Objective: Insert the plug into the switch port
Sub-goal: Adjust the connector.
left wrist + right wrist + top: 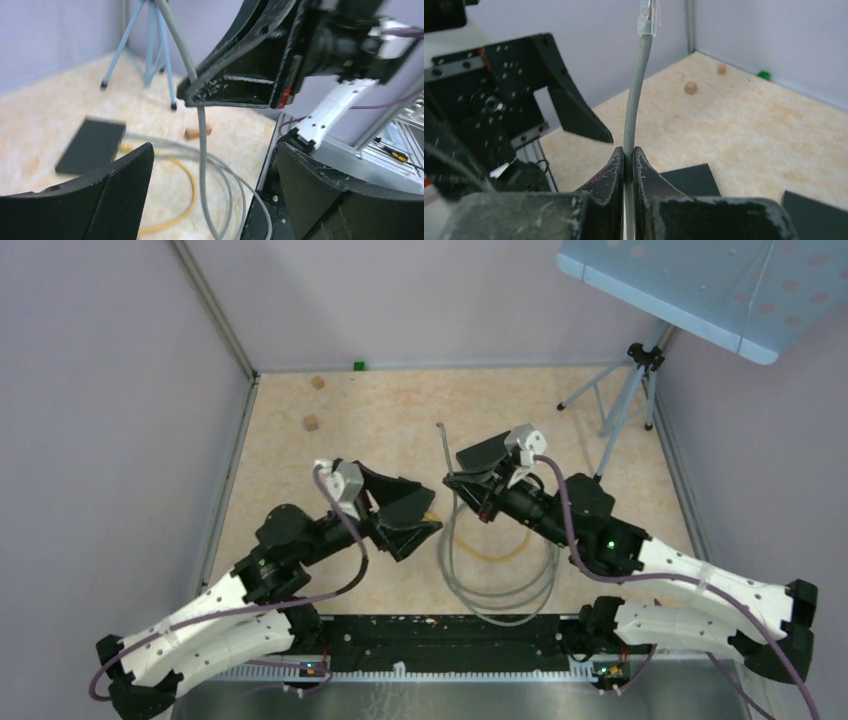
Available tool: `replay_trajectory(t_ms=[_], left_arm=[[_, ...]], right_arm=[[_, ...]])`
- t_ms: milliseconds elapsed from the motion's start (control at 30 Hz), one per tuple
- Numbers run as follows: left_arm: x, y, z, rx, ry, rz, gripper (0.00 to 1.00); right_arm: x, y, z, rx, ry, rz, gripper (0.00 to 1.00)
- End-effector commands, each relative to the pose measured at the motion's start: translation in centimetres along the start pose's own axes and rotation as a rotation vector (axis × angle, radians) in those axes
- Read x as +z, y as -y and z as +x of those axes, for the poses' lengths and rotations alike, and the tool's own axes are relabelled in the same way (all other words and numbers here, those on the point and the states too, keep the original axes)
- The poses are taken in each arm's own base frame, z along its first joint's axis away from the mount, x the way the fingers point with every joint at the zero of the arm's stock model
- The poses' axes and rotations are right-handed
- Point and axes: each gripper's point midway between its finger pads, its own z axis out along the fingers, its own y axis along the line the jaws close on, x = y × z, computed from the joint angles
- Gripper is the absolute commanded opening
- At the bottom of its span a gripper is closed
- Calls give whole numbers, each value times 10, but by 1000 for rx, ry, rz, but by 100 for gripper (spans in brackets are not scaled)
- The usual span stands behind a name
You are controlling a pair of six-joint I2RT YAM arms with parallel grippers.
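While right gripper (pixel 628 156) pinches grey cable (pixel 636 105), clear plug (pixel 647 20) at its tip, left gripper (pixel 215 162) spread wide

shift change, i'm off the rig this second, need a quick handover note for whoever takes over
Left gripper: open, holding nothing, its fingers either side of the hanging cable without touching it.
Right gripper: shut on the grey cable below the plug, which sticks up free above the fingers.
Switch: flat black box lying on the table, with the rest of the cable coiled beside it.
Done: cable gripped, plug end lifted off the table.
Left: carry the plug to the switch, line it up, push it in.
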Motion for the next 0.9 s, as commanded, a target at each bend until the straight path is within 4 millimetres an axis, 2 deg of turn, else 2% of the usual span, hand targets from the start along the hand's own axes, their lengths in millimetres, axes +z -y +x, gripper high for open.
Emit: replay_trajectory(t_ms=[0,100,167,333,500,700,867], left_arm=[[-31,57,-60,248,207,269,96],[-50,81,-92,390,320,361,95],[-55,93,-101,459,340,415,94],[-56,117,-120,548,340,533,90],[-51,129,-116,558,321,626,88],[-41,137,-93,538,238,747,86],[-36,139,-86,518,214,791,76]], right_arm=[[-43,-53,-16,-196,-66,-359,0],[-74,-90,-19,-202,-117,-600,0],[-93,-110,-21,-198,-121,-749,0],[-117,-136,-33,-177,-85,-937,0],[-121,-139,-34,-203,-54,-976,0],[-110,-133,-34,-218,-43,-918,0],[-100,-124,-29,-264,-41,-864,0]])
